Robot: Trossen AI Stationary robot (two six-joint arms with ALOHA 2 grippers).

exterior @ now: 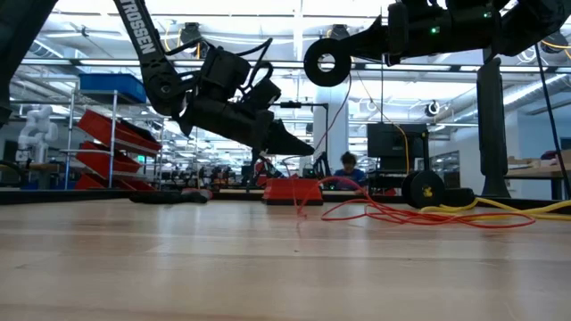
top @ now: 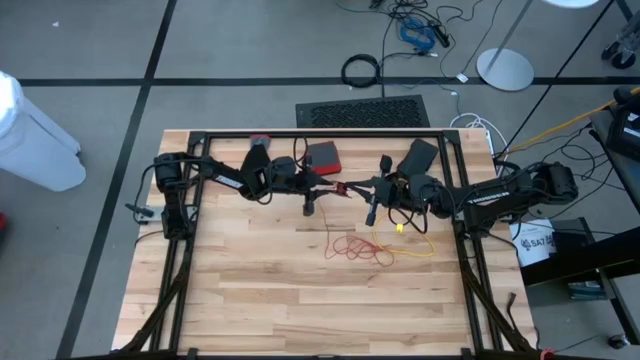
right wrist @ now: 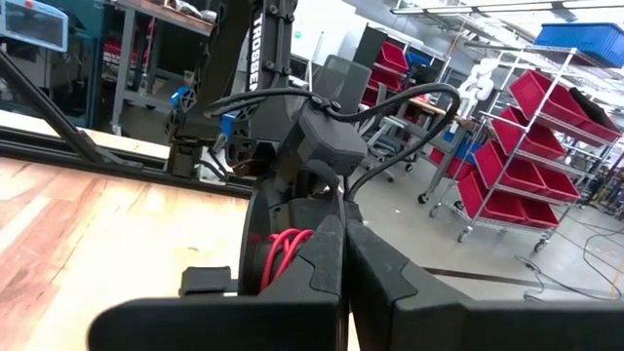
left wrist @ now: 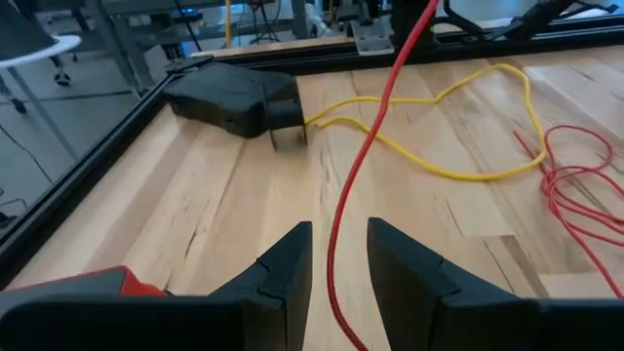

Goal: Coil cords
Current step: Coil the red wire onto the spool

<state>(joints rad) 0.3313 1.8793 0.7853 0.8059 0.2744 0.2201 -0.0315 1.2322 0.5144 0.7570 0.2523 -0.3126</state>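
My left claw (left wrist: 336, 268) stands narrowly parted around the thin limp red cord (left wrist: 375, 146); my right claw (right wrist: 341, 263) pinches it shut above the wooden table (top: 260, 290). Light, floppy — grip mid-strand

Wooden table (top: 300, 290): red cord (top: 358, 248), yellow cord (top: 415, 245), red box (top: 323, 157), black, possibly adapter, block (top: 417, 155)

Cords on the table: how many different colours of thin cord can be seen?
2. The red cord lies tangled mid-table and rises toward the grippers; the yellow cord loops beside it on the right arm's side. Others may be hidden under the arms.
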